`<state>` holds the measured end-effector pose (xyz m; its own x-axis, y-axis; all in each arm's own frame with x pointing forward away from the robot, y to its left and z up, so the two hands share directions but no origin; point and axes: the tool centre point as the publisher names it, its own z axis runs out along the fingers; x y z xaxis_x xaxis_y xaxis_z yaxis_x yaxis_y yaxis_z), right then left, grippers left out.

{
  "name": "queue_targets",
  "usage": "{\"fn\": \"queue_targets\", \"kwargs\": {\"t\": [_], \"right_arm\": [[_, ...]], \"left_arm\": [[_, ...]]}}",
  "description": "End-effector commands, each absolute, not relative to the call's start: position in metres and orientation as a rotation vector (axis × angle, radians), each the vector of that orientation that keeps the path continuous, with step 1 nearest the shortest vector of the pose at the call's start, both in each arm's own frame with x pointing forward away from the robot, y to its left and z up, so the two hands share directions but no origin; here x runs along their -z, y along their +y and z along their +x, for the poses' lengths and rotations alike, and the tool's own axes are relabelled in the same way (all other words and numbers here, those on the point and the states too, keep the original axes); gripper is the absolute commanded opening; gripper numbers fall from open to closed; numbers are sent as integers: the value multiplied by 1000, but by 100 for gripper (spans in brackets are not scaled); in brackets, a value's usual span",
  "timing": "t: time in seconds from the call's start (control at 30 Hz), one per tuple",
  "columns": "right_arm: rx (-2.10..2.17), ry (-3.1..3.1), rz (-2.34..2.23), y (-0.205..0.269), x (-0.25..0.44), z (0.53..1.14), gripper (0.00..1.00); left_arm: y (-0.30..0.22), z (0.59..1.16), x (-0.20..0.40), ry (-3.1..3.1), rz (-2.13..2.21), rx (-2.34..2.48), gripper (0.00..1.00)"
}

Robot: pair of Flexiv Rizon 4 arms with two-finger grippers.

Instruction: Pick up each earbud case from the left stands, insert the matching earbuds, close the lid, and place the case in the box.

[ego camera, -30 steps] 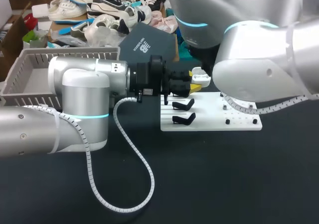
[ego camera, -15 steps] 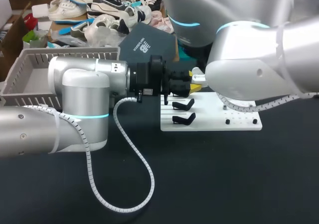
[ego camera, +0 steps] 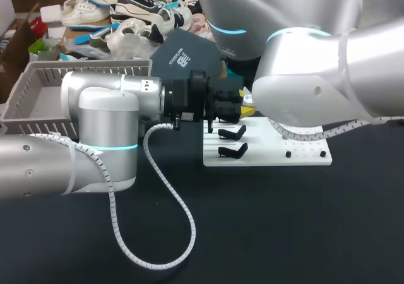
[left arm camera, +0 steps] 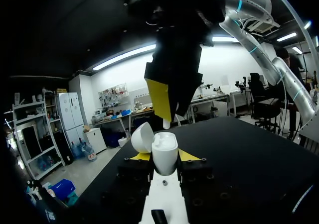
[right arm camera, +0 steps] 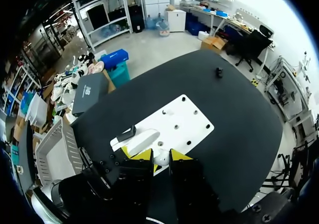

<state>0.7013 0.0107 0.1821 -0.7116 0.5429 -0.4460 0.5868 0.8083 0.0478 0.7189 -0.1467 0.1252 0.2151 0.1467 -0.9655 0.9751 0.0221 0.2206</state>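
**Earbud poised over open case**

Head view: my left gripper (ego camera: 246, 110) is at the white board's (ego camera: 303, 158) far corner.
Left wrist: it clamps the earbud case (left arm camera: 164, 154), lid (left arm camera: 142, 137) up. My right gripper (left arm camera: 168, 113), just above, pinches an earbud (left arm camera: 166, 122) (1 white tip shows).
Right wrist: fingers nearly together over the case.

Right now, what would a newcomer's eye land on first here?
The open white earbud case, lid flipped back, is clamped in the left gripper at the edge of the white stand board. Right above it the right gripper points down, pinching what looks like a white earbud over the case's open top. The grey box sits beyond the table's far edge.
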Motion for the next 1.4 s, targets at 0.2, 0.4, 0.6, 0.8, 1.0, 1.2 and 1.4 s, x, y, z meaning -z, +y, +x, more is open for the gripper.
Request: {"fn": "queue_targets", "kwargs": {"t": [0.2,0.4,0.6,0.8,1.0,1.2,1.4], "right_arm": [[140,2555,856,8,-178,703,0],[138,2555,859,5,-177,706,0],[135,2561,851,6,-177,708,0],[134,2567,854,6,-175,709,0],[129,2572,855,7,-172,710,0],[129,2577,853,8,-170,710,0],[124,2584,855,9,-167,710,0]], "left_arm": [[-146,719,-125,1161,1379,946,0],[-146,719,-125,1161,1379,946,0],[-146,719,-125,1161,1379,946,0],[-146,719,-125,1161,1379,946,0],[-146,719,-125,1161,1379,946,0],[-146,719,-125,1161,1379,946,0],[-146,719,-125,1161,1379,946,0]]}}
